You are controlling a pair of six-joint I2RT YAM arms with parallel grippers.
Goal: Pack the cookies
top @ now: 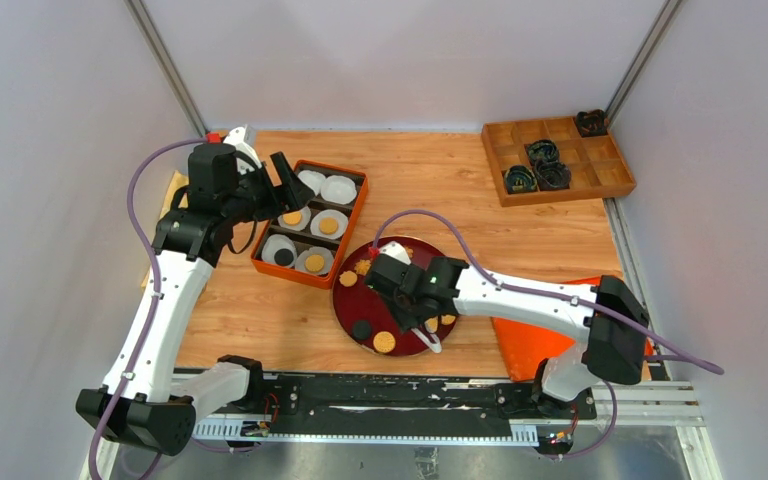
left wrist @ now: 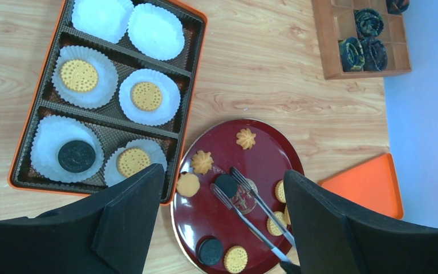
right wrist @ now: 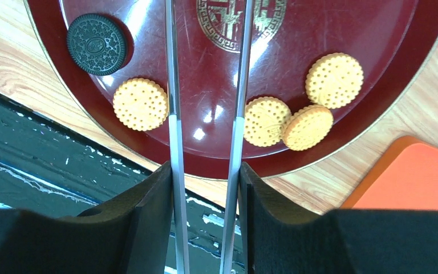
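Black fingers of the right gripper (right wrist: pixel 205 194) are clamped on a pair of thin silver metal tongs (right wrist: pixel 173 85). They press both blades from outside, and the blades run slightly apart over a dark red round lacquer tray (right wrist: pixel 376 34). In the right wrist view a black round cookie (right wrist: pixel 97 44) lies at 10 o'clock from the blades and a golden round cookie (right wrist: pixel 140 104) lies just left of them. Three more golden ones sit at 3 o'clock, two of them overlapping. From the left wrist view the tong tips flank another black cookie near the tray's middle, though contact cannot be told. Two golden flower-shaped cookies (left wrist: pixel 246 138) lie toward the tray's 12 o'clock side. The left gripper (left wrist: pixel 222 171) hangs with its jaws spread wide above an orange rectangular box (left wrist: pixel 195 68), which sits at 10 o'clock from the tray in the top view. Inside it are white pleated paper cups (left wrist: pixel 157 31); three carry a golden cookie and one a black. A wooden compartment box (left wrist: pixel 333 57) of black coiled rings stands at 2 o'clock on the wooden table (left wrist: pixel 274 74).
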